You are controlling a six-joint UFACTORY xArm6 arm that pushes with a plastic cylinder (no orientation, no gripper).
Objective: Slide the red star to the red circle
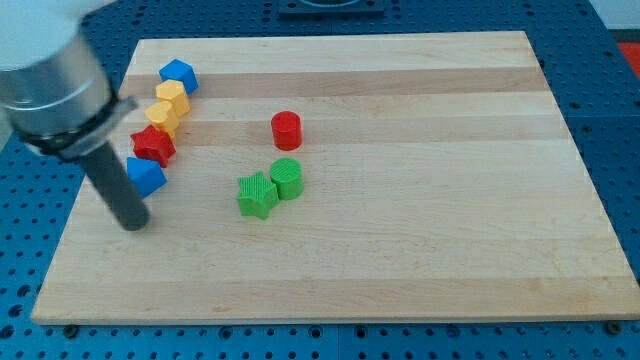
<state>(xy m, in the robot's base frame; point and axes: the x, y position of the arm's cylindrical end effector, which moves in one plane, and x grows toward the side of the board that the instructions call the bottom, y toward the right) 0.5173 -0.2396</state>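
My tip [133,222], a bare rod with no gripper, sits below-left of the red star [153,145]; pushing now risks dragging the adjacent blue block [146,176] toward the red circle [286,129].

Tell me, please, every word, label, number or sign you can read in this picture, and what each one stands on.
None: no readable text shows anywhere.
The wooden board, the red star, the red circle and the other blocks carry no markings.
The blue perforated surface around the board is bare.
A dark fixture at the view's top is cropped, with nothing legible on it.
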